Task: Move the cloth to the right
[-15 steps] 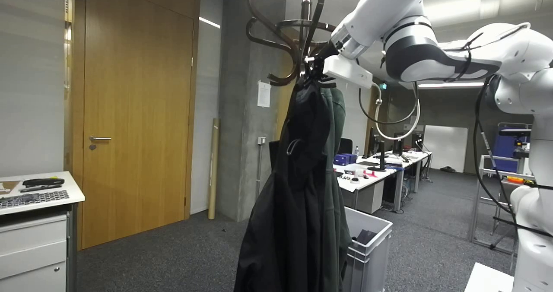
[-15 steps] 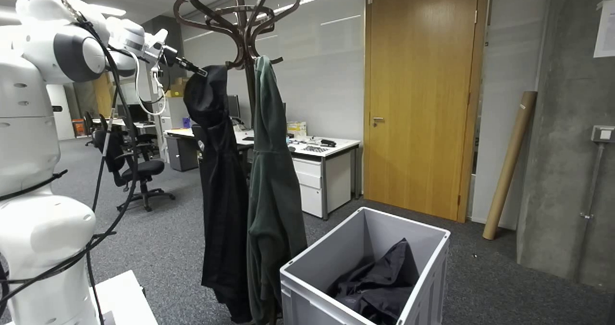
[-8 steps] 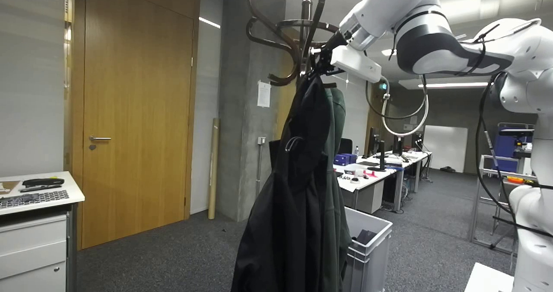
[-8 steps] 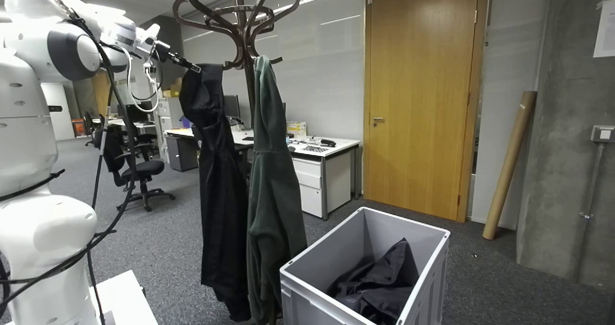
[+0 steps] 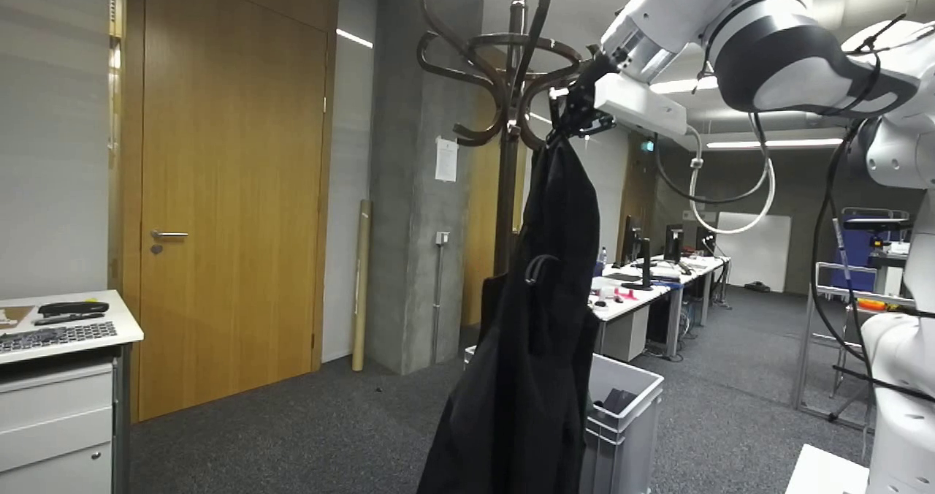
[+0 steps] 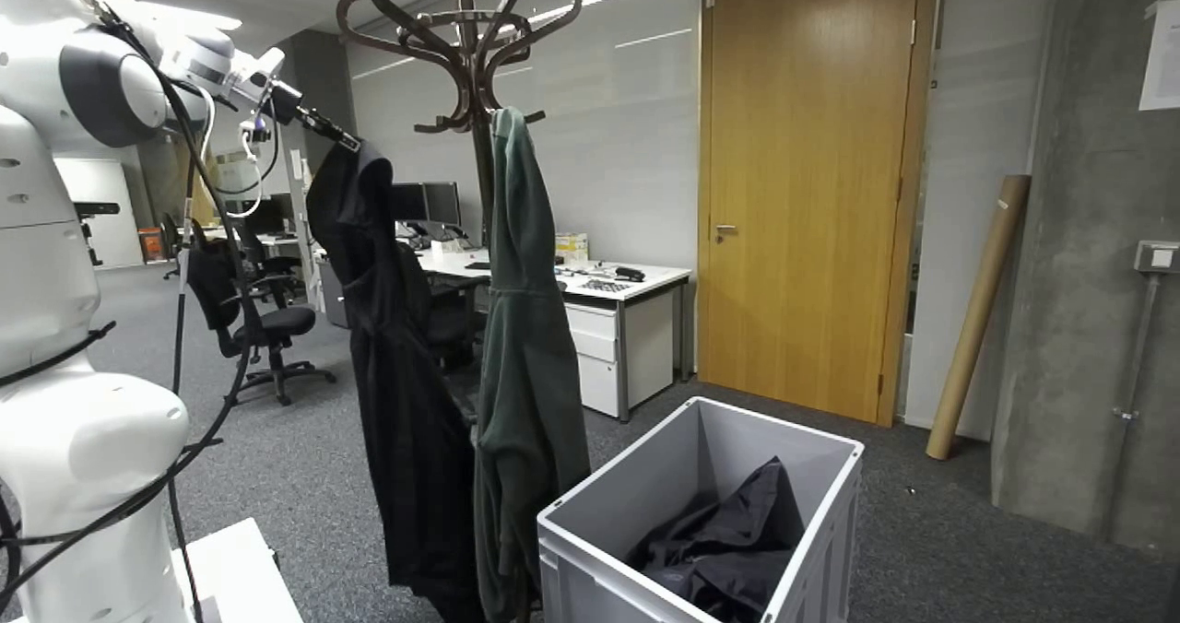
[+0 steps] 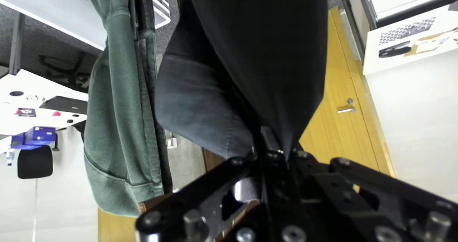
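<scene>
The gripper [image 7: 274, 147], I saw, had its jaws nearly together, just a gathered fold of fabric pinched between them. It was the top of the long black coat [image 6: 410, 420], which dangled from that grip beside the green garment [image 6: 525, 346] hanging on the brown coat stand [image 6: 475, 88].

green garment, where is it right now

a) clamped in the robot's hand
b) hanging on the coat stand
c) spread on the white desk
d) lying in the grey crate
b, since in an exterior view the green garment hangs from the coat stand, while the hand grips the top of the black coat instead.
</scene>
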`<state>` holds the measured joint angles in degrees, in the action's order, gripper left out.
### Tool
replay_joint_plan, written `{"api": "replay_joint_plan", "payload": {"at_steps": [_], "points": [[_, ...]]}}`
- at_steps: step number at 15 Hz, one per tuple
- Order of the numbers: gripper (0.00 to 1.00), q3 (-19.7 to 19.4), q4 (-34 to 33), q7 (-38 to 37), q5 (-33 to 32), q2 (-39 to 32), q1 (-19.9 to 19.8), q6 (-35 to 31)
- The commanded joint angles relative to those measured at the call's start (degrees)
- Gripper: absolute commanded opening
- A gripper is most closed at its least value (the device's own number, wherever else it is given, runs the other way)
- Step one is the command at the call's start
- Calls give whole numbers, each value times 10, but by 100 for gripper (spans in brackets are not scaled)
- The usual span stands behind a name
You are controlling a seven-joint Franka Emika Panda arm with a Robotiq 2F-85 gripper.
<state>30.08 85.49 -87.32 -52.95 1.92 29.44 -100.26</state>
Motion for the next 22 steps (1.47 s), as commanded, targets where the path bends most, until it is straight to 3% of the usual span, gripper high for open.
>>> {"api": "replay_joint_plan", "payload": {"at_steps": [1, 6, 12, 16, 20, 21, 22], "points": [[0, 2, 39, 28, 51, 60, -3, 17], [0, 0, 76, 102, 148, 112, -12, 45], [0, -34, 108, 323, 271, 188, -39, 88], [0, -58, 102, 478, 293, 202, -73, 106], [0, -93, 108, 632, 328, 195, -97, 70], [1, -58, 103, 572, 317, 185, -111, 94], [1, -66, 105, 598, 326, 184, -115, 92]]}}
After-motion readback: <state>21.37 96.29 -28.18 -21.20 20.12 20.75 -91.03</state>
